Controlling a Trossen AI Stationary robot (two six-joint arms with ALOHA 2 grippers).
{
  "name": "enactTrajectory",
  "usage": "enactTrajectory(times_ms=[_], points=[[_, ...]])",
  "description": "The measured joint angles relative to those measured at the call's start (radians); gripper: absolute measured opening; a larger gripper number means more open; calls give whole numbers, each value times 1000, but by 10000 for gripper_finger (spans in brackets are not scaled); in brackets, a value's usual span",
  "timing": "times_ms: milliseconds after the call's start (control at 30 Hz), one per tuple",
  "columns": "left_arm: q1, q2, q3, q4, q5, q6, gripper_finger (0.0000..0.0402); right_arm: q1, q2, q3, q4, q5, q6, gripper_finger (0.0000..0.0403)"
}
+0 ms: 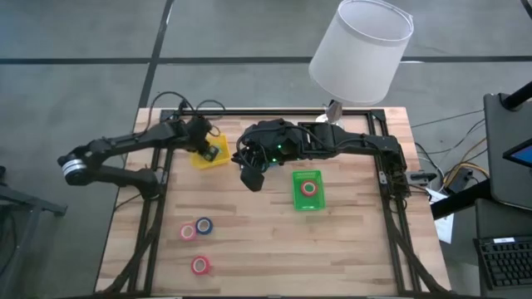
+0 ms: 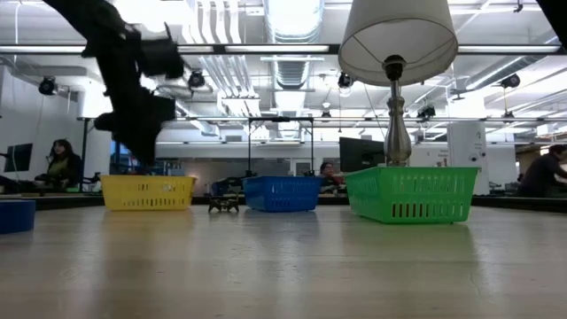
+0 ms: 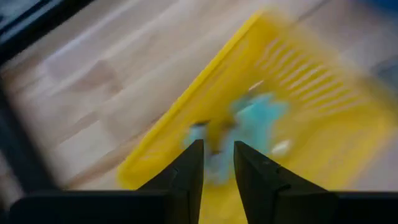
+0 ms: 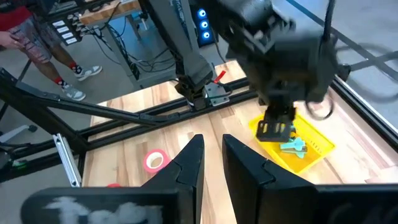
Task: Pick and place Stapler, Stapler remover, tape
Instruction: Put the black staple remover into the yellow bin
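Observation:
My left gripper (image 3: 217, 149) hangs just above the yellow tray (image 1: 218, 158) at the table's far left, its fingers a little apart. Under it a small teal tool (image 4: 293, 147) lies on the tray floor; stapler or stapler remover, I cannot tell. My right gripper (image 4: 213, 142) waits high over the table's middle, a narrow gap between its fingers and nothing in it. One red tape roll (image 1: 309, 188) lies in the green tray (image 1: 308, 204). A pink roll (image 1: 188, 232), a blue roll (image 1: 204, 225) and a red roll (image 1: 199, 265) lie flat on the table near the front left.
A blue tray (image 2: 282, 192) stands between the yellow and green ones, with a small dark thing (image 2: 223, 206) on the table beside it. A lamp with a white shade (image 1: 362, 50) stands at the far edge. People sit in the room behind.

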Motion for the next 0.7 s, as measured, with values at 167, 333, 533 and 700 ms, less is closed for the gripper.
enactTrajectory(times_ms=[167,333,533,700], points=[[-12,-64,72,94,222,-145,89,-1,0,0,0,0,-18,52],[-62,-67,70,223,257,-277,87,-8,0,0,3,1,-26,52],[-140,-4,58,312,256,-387,88,-10,0,0,5,1,-26,52],[-216,87,54,346,249,-411,83,-10,0,0,6,1,-25,52]])
